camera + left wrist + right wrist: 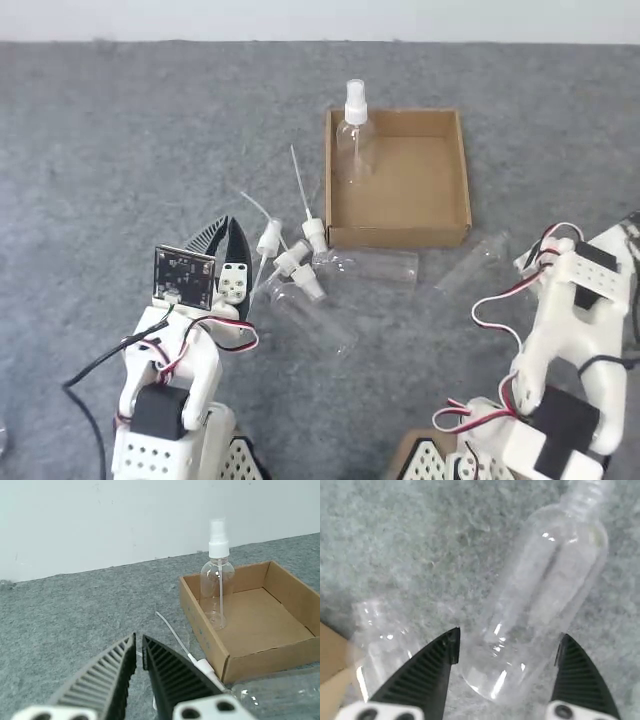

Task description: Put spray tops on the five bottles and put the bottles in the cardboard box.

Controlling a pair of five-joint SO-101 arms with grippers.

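From above, a capped bottle stands in the 10 o'clock corner of the box. Loose tops lie at the box's 7 o'clock near the left gripper, with bare bottles along its 6 o'clock side. The left wrist view has the left gripper clenched on nothing, with the box and capped bottle beyond. The right wrist view has the right gripper spread wide, astride a bare bottle lying on carpet.

No legible txt, labels or nos.
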